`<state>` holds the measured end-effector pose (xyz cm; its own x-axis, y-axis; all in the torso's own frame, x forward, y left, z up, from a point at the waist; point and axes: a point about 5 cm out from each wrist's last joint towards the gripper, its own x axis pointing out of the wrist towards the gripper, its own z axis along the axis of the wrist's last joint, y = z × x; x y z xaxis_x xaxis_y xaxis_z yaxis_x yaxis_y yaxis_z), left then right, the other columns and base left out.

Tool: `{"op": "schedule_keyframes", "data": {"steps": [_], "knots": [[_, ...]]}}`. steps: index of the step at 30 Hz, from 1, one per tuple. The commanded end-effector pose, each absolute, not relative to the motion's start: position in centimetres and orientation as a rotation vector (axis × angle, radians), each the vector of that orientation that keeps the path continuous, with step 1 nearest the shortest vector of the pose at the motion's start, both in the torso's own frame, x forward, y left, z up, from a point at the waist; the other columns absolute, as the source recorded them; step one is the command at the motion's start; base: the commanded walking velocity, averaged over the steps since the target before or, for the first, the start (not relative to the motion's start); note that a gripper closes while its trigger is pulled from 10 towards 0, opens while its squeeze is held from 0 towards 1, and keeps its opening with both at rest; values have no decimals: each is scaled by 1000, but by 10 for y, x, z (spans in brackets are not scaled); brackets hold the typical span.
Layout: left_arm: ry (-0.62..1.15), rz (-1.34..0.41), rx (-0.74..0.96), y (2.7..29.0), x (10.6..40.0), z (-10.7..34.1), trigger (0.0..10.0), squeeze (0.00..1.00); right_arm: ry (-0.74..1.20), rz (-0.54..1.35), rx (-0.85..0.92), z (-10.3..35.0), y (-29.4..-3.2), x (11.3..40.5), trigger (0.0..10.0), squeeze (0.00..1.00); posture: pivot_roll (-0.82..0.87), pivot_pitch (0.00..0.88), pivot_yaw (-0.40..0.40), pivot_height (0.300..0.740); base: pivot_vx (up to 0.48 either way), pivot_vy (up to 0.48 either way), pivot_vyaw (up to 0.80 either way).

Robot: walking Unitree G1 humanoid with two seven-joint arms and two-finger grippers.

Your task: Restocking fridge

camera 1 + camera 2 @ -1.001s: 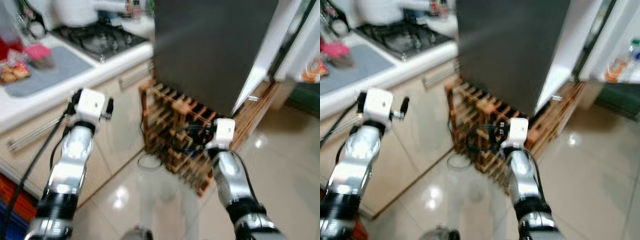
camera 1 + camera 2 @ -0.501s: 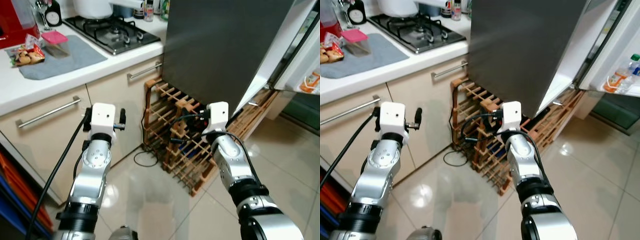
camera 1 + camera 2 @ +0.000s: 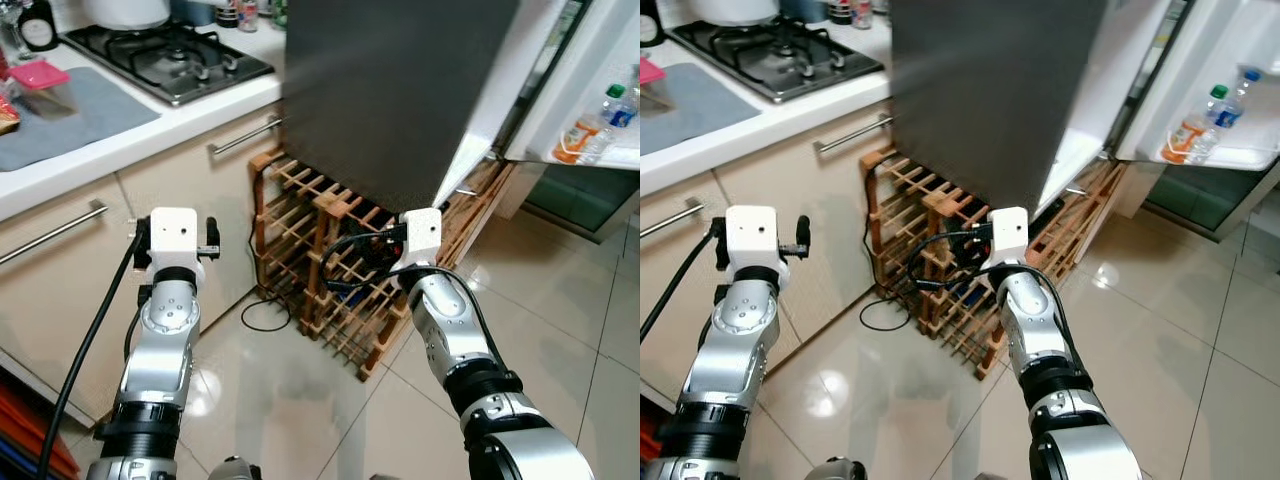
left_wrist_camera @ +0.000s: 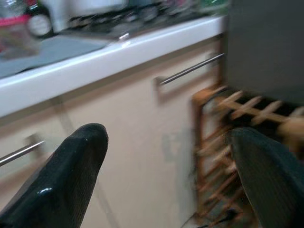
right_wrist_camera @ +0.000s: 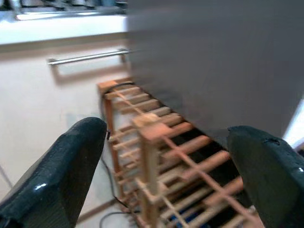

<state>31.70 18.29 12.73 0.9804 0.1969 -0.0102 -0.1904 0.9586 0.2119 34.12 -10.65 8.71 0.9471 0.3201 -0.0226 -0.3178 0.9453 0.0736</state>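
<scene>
The fridge stands ahead as a tall dark grey side panel. Its white door hangs open at the right, and the door shelf holds a few bottles. Both arms are raised in front of me at about drawer height. My left gripper is open and empty, pointing at the beige cabinet front. My right gripper is also open and empty, pointing at the wooden wine rack under the fridge's side. Neither gripper touches anything.
The wooden wine rack stands on the floor between cabinet and fridge, with a black cable looped beside it. A white counter carries a gas hob and a grey mat. Glossy tiled floor lies at the right.
The whole picture has swung right and sharpened: the fridge door shelf and bottles are further in view, the counter has slid left. Both arms stay raised with open fingers.
</scene>
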Motion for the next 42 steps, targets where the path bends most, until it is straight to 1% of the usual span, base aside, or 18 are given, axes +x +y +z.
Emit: {"op": "schedule_keyframes", "data": {"steps": [1,2,6,11,12,14,15,19,20,21,24,32,36,38,39,40,41,42], "knots": [[20,194,216,187,320,131,10000,0,11,327,87,93,-104,344,10000,8,5,0,-45,740,0,0,0],[12,194,218,187,321,133,10000,0,11,326,91,93,-104,344,10000,31,5,0,-47,740,0,0,513],[8,213,212,191,323,134,10000,0,10,329,92,94,-104,345,10000,55,-1,0,-43,740,0,0,478],[25,243,172,195,323,131,10000,0,0,337,87,96,-103,346,10000,59,-3,0,-46,740,0,0,416],[54,293,153,204,319,123,10000,0,-12,328,91,98,-105,346,10000,90,1,0,-62,740,0,0,0],[76,309,146,208,316,117,10000,0,-12,321,88,97,-107,346,10000,94,2,0,-63,740,0,0,0],[104,326,158,215,310,110,10000,0,-5,314,80,95,-112,345,10000,125,10,0,-64,740,0,0,0],[158,345,253,224,301,101,10000,0,22,300,75,89,-120,344,10000,137,21,0,-59,740,0,0,0],[158,345,253,224,301,101,10000,0,22,300,75,89,-120,344,10000,137,21,0,-59,740,0,0,0],[154,340,276,223,299,102,10000,0,27,290,78,89,-121,345,10000,169,27,0,-55,740,0,0,0],[144,336,291,222,298,104,10000,0,27,286,79,90,-122,346,10000,169,27,0,-55,740,0,0,0],[100,343,208,206,304,116,10000,0,33,340,47,91,-108,347,10000,255,27,0,-73,740,0,-480,0],[99,344,204,205,304,117,10000,0,40,344,45,90,-107,347,10000,255,27,0,-73,740,0,-480,0],[104,350,191,206,303,116,10000,0,59,359,51,88,-106,346,10000,235,29,0,-77,740,0,-480,0],[114,353,183,207,303,114,10000,0,78,362,55,86,-105,346,10000,196,29,0,-78,740,0,-259,0],[121,355,179,208,303,112,10000,0,90,364,58,85,-104,346,10000,196,32,0,-81,740,0,-259,0],[123,353,185,209,304,112,10000,0,95,360,66,84,-105,346,10000,149,29,0,-80,740,0,0,0],[107,339,189,210,307,115,10000,0,89,350,66,84,-107,345,10000,169,28,0,-77,740,0,0,575]]}}
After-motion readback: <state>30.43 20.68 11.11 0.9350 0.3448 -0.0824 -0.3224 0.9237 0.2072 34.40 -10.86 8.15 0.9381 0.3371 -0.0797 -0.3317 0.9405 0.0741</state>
